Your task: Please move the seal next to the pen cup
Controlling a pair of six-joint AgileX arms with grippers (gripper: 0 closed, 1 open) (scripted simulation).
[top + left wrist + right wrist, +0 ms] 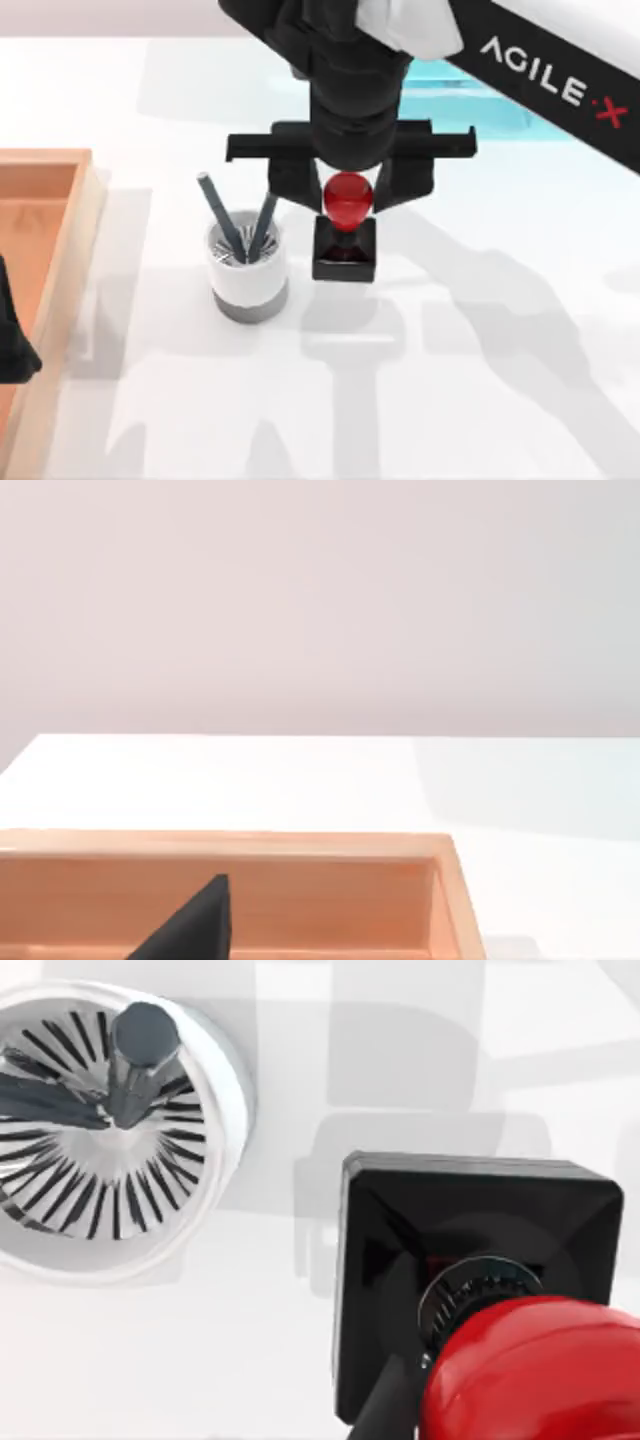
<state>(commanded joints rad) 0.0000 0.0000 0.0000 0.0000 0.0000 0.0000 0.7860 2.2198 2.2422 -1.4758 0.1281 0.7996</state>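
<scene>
The right gripper [347, 200] has its fingers grasping the seal [345, 232] just beside the cup [246, 268]; next, I judge, release and lift clear.

Orange wooden tray [50, 200] at left edge of frame on white table [480, 380]; turquoise shelf [470, 95] upper right.
</scene>
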